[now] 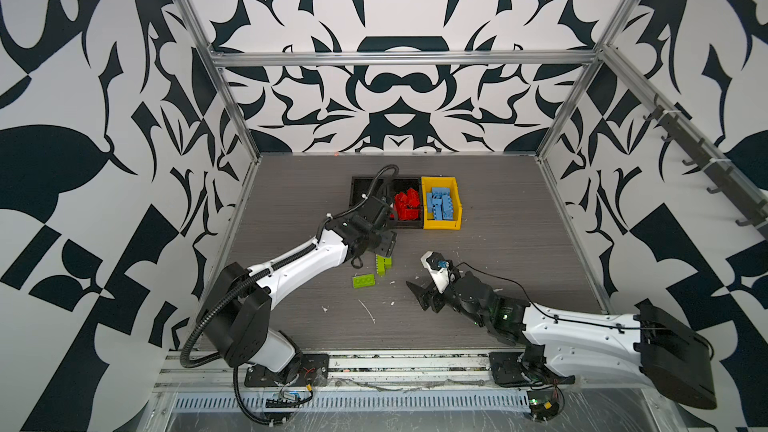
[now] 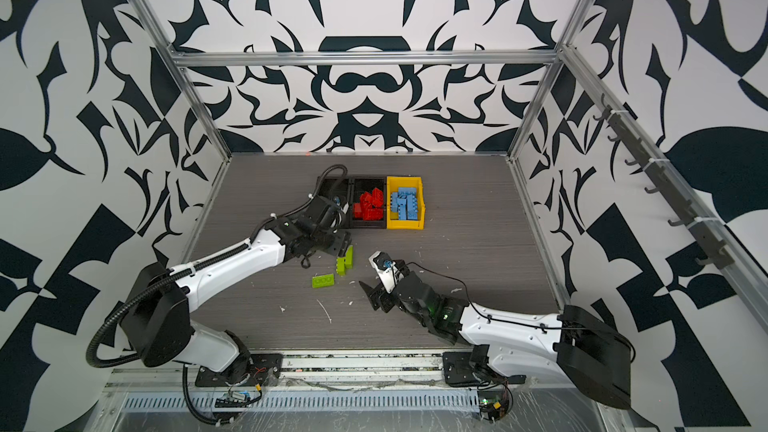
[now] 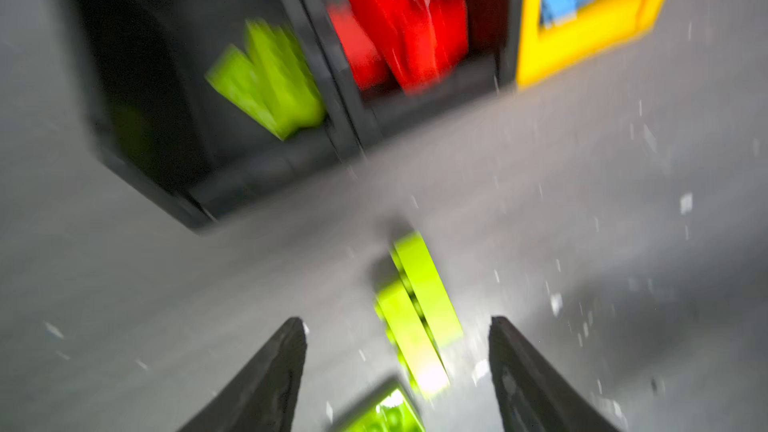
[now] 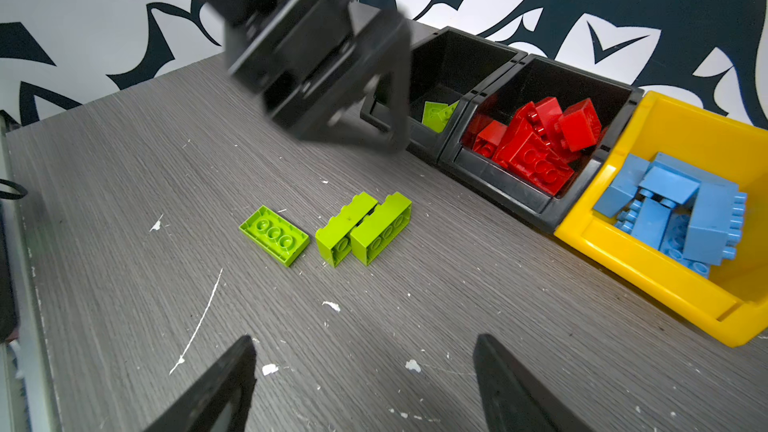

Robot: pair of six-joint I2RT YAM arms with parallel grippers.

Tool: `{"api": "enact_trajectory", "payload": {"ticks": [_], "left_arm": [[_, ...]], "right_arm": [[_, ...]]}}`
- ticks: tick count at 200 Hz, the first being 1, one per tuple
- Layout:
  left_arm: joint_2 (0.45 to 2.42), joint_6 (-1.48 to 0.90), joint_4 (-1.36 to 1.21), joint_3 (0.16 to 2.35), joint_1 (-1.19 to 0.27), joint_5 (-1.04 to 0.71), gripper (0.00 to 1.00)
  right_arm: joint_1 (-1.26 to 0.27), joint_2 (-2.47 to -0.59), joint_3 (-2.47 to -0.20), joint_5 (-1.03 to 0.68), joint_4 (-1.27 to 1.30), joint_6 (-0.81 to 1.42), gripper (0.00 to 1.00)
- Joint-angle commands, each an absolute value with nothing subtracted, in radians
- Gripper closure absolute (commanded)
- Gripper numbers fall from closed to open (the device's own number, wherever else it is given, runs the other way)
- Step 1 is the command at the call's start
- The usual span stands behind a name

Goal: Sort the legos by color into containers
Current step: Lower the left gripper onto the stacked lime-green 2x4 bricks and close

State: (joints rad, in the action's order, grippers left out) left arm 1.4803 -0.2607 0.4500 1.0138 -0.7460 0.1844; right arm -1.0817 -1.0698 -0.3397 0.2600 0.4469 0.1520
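Note:
Three lime green legos lie on the table: a flat one upside down [image 4: 274,236] and two bricks side by side [image 4: 363,228], seen in a top view as a pair [image 1: 384,264]. My left gripper [image 3: 397,324] hovers open and empty just past that pair, in front of the black containers [image 1: 357,184]. The left black container [image 4: 440,60] holds a green lego [image 4: 438,115]. Red legos [image 4: 536,139] fill the other black one. Blue legos [image 4: 685,209] lie in the yellow container [image 1: 455,201]. My right gripper [image 4: 363,340] stands open and empty, nearer the front than the green legos.
White specks and a long white scratch [image 4: 199,317] mark the grey wood-grain table. The left arm's wrist [image 1: 365,222] covers much of the left black container in both top views. Patterned walls and metal frame posts enclose the table on three sides.

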Motion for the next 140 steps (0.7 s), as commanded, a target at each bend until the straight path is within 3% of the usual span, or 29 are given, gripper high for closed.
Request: {"api": "enact_trajectory", "payload": {"ticks": [1,59,140], "left_arm": [[1.425,-0.343,0.447,0.914,-0.731,0.169,0.33],[1.437,-0.308,0.366,0.830,-0.744,0.059,0.34],[1.537,-0.302,0.368,0.897,-0.753,0.081,0.33]], "right_arm": [[-1.083,-1.048,-0.345,0.290,0.476,0.140,0.16],[-1.082,-1.077,-0.354,0.291,0.476,0.135,0.16],[-1.082,-1.073,-0.357,0.289,0.472,0.135,0.16]]}}
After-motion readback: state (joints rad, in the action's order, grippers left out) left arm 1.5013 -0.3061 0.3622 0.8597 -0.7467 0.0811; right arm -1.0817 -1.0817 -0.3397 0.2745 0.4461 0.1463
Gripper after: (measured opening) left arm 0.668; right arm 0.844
